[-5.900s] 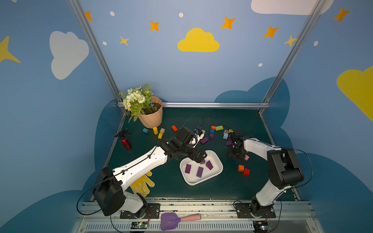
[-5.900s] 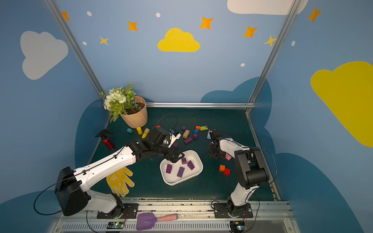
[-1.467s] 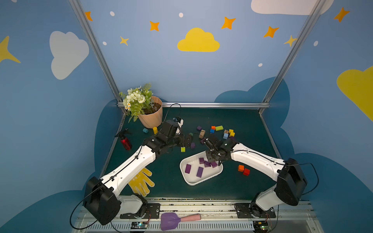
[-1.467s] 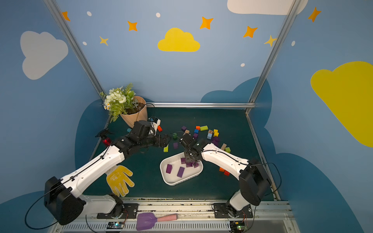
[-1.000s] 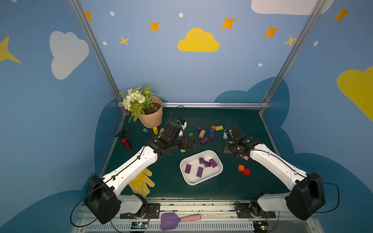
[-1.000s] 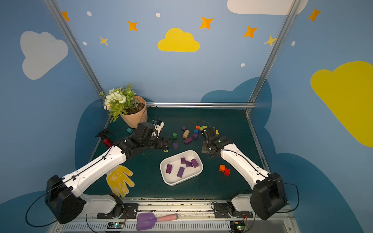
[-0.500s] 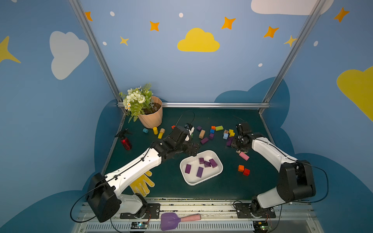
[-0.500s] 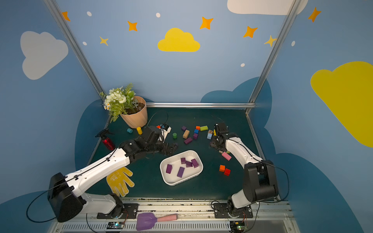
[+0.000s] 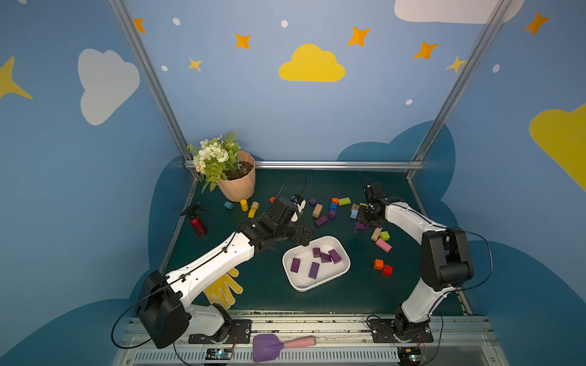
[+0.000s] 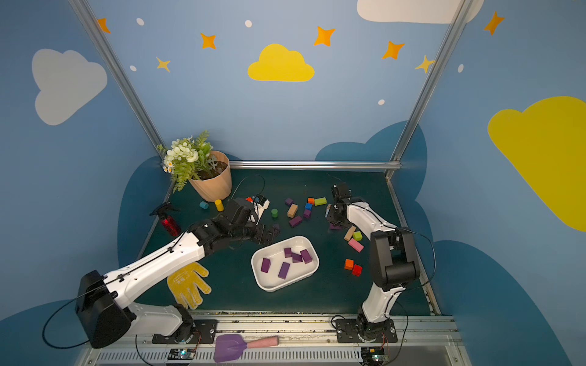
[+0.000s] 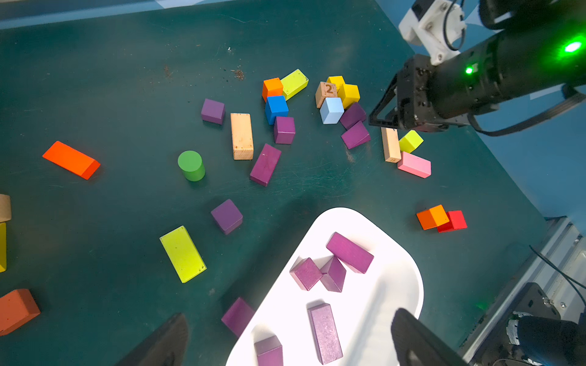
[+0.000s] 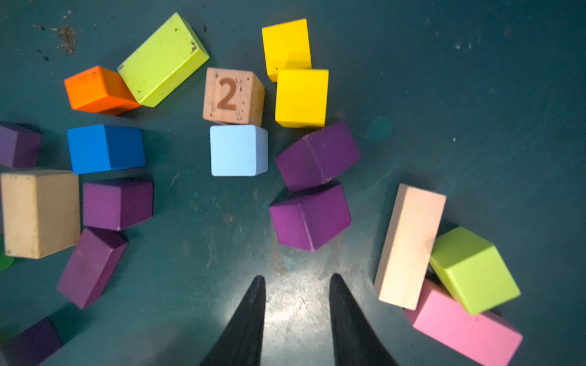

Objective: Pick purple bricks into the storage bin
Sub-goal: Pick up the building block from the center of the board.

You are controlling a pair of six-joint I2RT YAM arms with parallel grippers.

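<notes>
Storage bin (image 9: 320, 283) sits near the front, mid-table. Left gripper (image 11: 287, 320) hangs by its far left corner, jaws wide and empty. One purple brick (image 11: 237, 315) lies just beside that rim. Likely pick: drop straight, clear of the rim.

Farther out, right gripper (image 12: 296, 279) stands narrowly parted and empty, just short of two touching purple cubes (image 12: 309, 218). Judgement: widen first, then clamp the nearer cube across its free faces.

Count: five purple bricks in the bin, seven loose on the table; one bin.
</notes>
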